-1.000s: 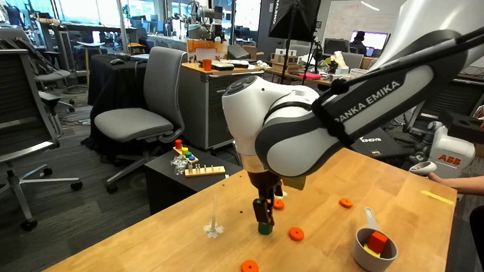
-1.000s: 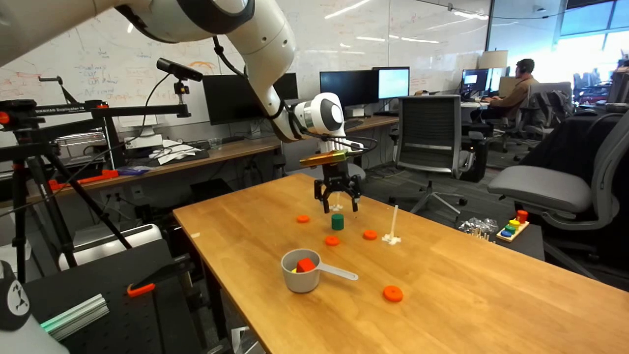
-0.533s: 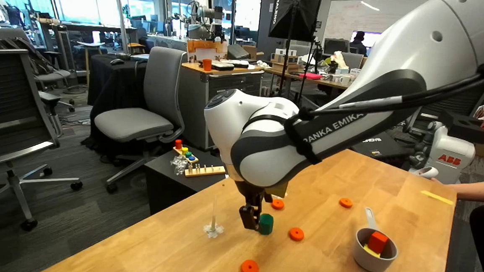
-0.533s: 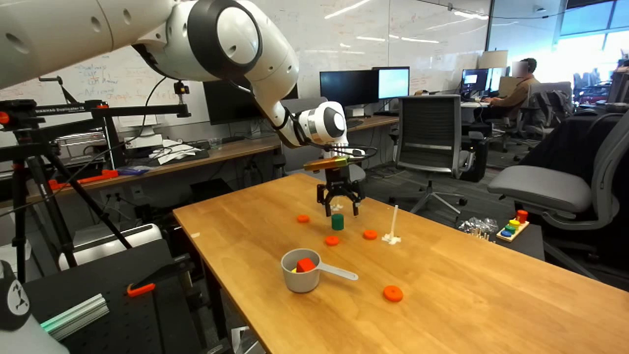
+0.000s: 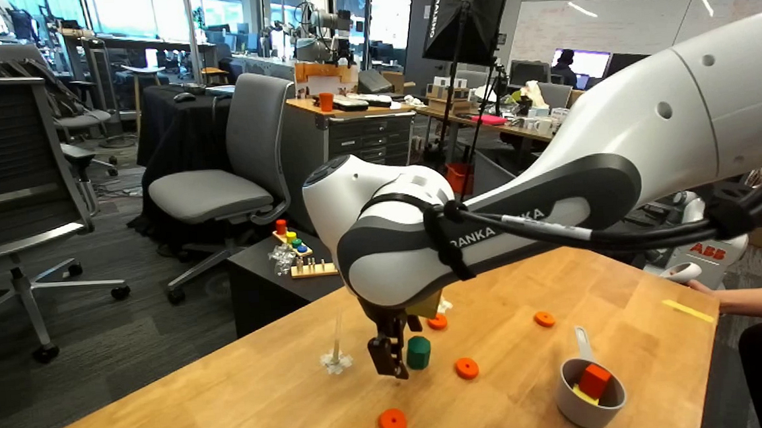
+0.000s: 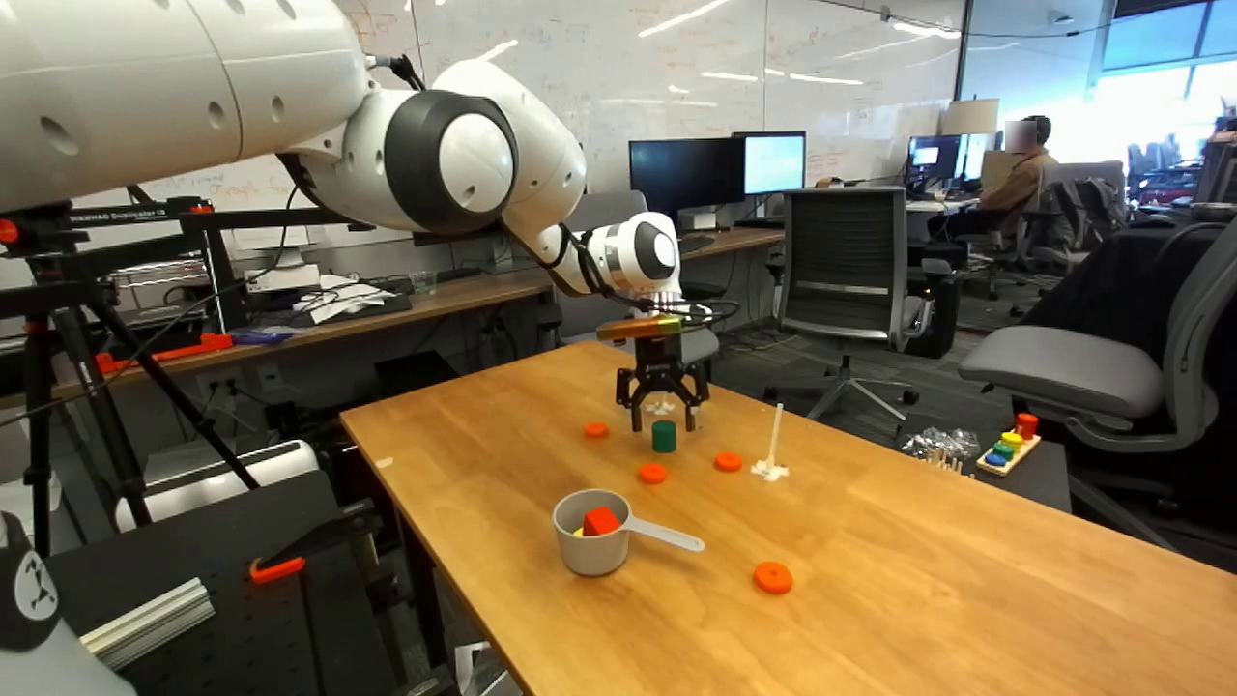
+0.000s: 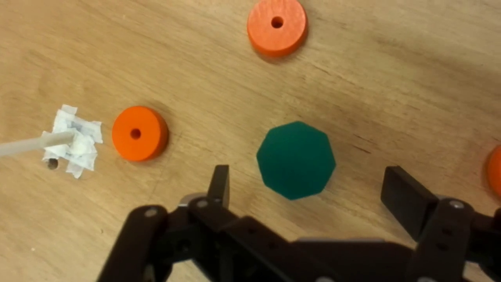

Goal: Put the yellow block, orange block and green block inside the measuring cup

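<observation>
Steadily, now: my fingers (image 7: 409, 205) stand wide apart, gripping nothing. The green block (image 7: 296, 160) stands on the table (image 6: 870, 541), a bit off the line between my fingers in the wrist view, so I should centre over it, come straight down and squeeze opposite facets evenly. The yellow block (image 5: 584, 395) and orange block (image 5: 594, 381) already sit in the measuring cup (image 5: 582, 417).

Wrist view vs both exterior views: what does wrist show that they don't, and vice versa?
Only in wrist view: a look from above at the green block, its eight-sided top face-on, open fingers apart from it on either side.
Only in both exterior views: the measuring cup holding the red-orange block and the partly hidden yellow block, plus a fourth orange disc.
Shared: the gripper, open and gripping nothing; the green block; three more orange discs.
</observation>
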Controlling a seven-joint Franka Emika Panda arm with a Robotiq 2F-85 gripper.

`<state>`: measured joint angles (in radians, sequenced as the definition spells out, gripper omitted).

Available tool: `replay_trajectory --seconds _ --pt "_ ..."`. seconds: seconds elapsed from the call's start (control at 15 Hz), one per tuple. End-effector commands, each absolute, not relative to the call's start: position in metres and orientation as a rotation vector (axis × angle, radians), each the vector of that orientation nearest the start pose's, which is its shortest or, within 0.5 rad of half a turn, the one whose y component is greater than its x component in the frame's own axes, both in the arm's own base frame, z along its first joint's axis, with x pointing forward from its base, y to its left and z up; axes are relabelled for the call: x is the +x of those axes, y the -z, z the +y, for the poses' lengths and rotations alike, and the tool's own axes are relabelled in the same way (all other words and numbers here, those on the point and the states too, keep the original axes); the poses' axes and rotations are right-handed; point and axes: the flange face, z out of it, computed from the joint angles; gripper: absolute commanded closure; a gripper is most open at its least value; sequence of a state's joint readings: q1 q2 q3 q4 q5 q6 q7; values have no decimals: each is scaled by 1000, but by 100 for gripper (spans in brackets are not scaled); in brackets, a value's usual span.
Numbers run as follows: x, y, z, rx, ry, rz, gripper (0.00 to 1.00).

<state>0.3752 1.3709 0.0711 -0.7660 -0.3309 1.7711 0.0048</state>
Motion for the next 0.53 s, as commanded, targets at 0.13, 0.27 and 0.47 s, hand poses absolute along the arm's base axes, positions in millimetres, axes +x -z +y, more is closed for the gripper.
replay_trajectory --seconds 0.13,0.27,0.47 --pt "692 -51 272 -3235 -590 -892 2" --pt "690 -50 272 -3221 -612 -884 27" --pt "689 -47 270 -3211 -642 -872 44"
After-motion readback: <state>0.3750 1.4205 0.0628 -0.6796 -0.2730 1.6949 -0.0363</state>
